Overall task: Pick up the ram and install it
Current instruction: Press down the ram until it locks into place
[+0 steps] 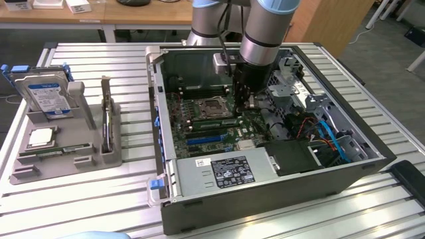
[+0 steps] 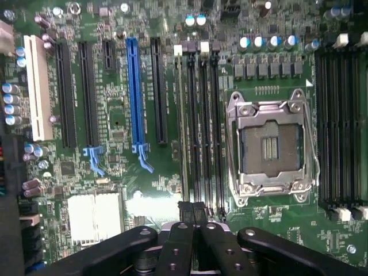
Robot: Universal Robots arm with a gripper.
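Green ram point(image 2: 183, 115) seated-looking in slot beside CPU socket point(image 2: 270, 146); gripper point(image 2: 192, 215) jaws pressed together above it; off-centre push risks unlatched stick.

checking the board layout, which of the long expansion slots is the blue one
The blue slot sits between black slots on either side; the white slot lies at the board's edge.

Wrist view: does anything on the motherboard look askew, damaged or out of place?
Nothing stands out. The memory slots run straight and parallel on the motherboard, the CPU socket beside them is empty, and the end effector sits shut over the slots' end.
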